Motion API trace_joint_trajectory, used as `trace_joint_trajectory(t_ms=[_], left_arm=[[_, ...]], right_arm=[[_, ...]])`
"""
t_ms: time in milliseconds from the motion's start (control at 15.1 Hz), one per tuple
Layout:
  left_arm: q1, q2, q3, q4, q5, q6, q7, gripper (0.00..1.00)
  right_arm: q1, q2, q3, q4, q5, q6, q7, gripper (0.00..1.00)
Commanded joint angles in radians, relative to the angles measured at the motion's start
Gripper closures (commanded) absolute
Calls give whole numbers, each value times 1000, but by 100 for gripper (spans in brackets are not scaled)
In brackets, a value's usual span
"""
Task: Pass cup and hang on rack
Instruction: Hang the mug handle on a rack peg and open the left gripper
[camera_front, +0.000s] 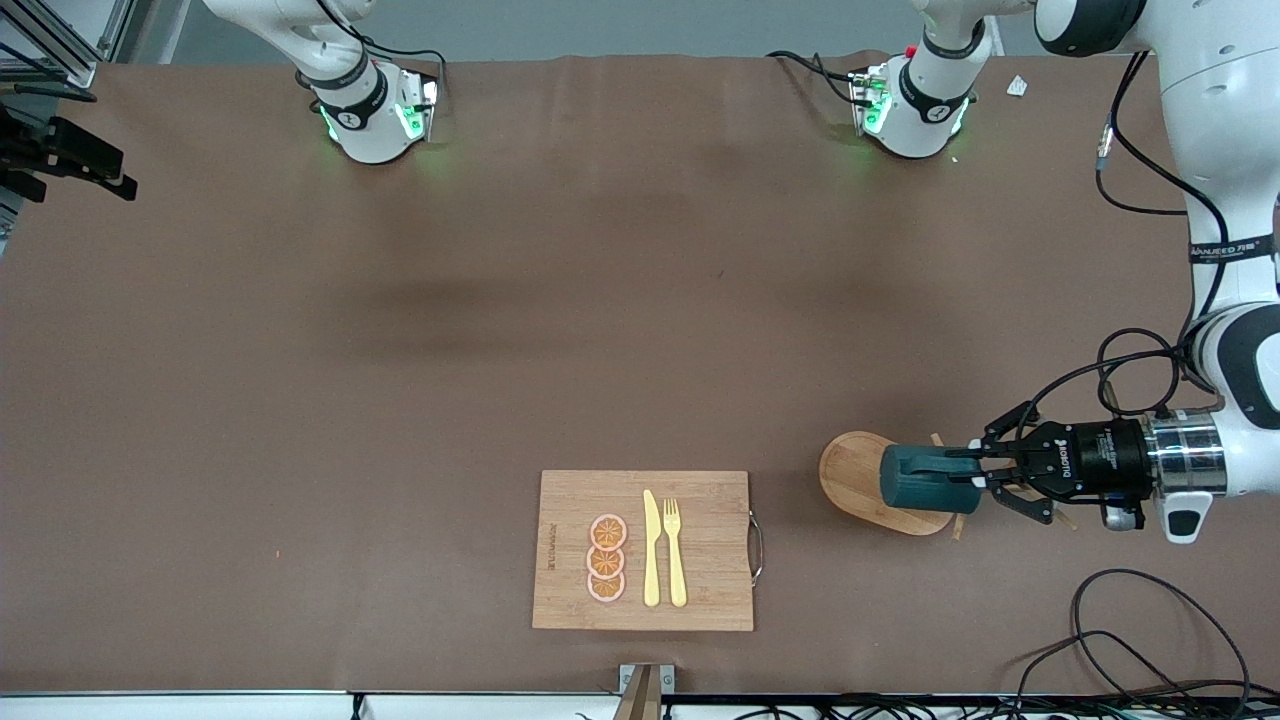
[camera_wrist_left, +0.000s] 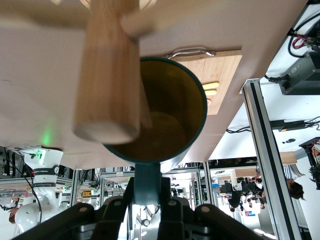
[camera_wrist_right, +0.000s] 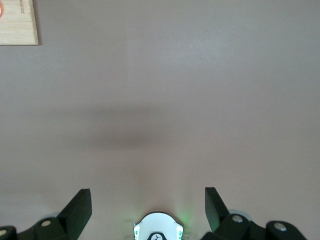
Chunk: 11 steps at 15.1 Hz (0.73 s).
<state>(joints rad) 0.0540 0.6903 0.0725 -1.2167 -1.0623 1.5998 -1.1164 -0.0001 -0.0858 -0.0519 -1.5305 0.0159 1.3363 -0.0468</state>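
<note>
Cutting board (camera_front: 643, 550) is sitting nearest the camera on the worktop. Left gripper (camera_front: 968, 478) is pinching the cup (camera_front: 925, 477) by its handle over the rack (camera_front: 872, 480); only its wrist cam is showing the post (camera_wrist_left: 107, 70) overlapping the rim. Right gripper (camera_wrist_right: 148, 205) is waiting, jaws spread, over bare worktop.

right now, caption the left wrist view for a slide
Left gripper holds the cup by its handle, mouth against the rack post.
</note>
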Motion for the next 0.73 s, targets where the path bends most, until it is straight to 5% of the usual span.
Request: trace_joint_trajectory(t_ms=[0, 530, 662], left_arm=[[32, 5, -5, -3, -27, -18, 23, 100], [67, 28, -5, -4, -25, -26, 33, 97], [67, 31, -3, -4, -25, -26, 32, 83]], right_arm=[[-1, -23, -2, -25, 1, 12, -8, 0], [-14, -25, -2, -16, 6, 14, -4, 0], [-12, -26, 0, -11, 6, 12, 4, 0]])
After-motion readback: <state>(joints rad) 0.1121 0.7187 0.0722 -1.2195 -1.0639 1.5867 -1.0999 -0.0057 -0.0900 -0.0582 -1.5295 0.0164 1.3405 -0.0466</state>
